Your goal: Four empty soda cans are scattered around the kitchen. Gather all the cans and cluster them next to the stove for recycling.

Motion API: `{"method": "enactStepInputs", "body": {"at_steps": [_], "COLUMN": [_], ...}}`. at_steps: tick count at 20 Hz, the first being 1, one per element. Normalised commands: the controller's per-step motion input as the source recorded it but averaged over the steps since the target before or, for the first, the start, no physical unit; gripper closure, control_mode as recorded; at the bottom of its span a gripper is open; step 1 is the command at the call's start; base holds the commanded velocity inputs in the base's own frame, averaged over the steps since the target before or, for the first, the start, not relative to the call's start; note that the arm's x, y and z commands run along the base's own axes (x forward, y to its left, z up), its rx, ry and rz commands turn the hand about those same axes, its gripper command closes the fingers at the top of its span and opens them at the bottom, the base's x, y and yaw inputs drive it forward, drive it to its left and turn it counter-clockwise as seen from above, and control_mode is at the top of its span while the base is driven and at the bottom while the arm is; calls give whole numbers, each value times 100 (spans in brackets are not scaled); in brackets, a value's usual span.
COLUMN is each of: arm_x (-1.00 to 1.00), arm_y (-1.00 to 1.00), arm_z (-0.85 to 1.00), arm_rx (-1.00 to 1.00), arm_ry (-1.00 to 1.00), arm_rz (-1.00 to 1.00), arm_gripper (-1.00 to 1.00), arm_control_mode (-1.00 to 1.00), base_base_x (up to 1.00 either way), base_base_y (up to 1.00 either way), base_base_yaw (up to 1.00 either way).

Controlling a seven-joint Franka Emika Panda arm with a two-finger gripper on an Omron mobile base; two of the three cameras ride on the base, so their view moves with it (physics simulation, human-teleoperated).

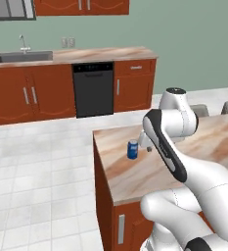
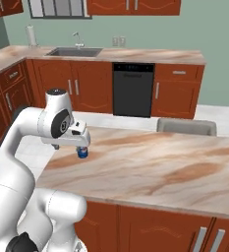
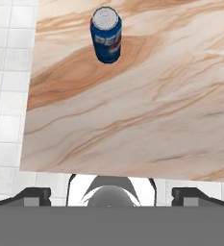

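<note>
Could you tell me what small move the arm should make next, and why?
Probably ease the open gripper forward and down over the blue soda can. The can stands upright on the island counter near its corner, ahead of the hand and apart from the fingertips, so nothing is held yet.

A beige marbled island countertop [image 1: 135, 171] carries one upright blue soda can [image 1: 132, 149] near its corner.

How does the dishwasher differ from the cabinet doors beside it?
The dishwasher is one black panel; the cabinet doors are reddish-brown wood. The cabinet doors carry upright silver bar handles; the dishwasher front shows no such handle, just a control strip along its top. Both sit under the same beige marbled counter along the far wall.
</note>
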Motion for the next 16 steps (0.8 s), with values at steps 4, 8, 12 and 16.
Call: {"method": "enactStepInputs", "body": {"at_steps": [4, 8, 12, 16], "arm_x": [0, 0, 0, 0], "arm_y": [0, 0, 0, 0], "arm_z": [0, 0, 0, 0], "arm_rx": [0, 0, 0, 0], "arm_ry": [0, 0, 0, 0], "arm_rz": [0, 0, 0, 0], "arm_gripper": [-100, -100, -100, -100], "arm_control_mode": [100, 100, 100, 100], "base_base_x": [19, 30, 46, 56], "base_base_y": [29, 4, 3, 8], "base_base_yaw": [-16, -4, 0, 0]}}
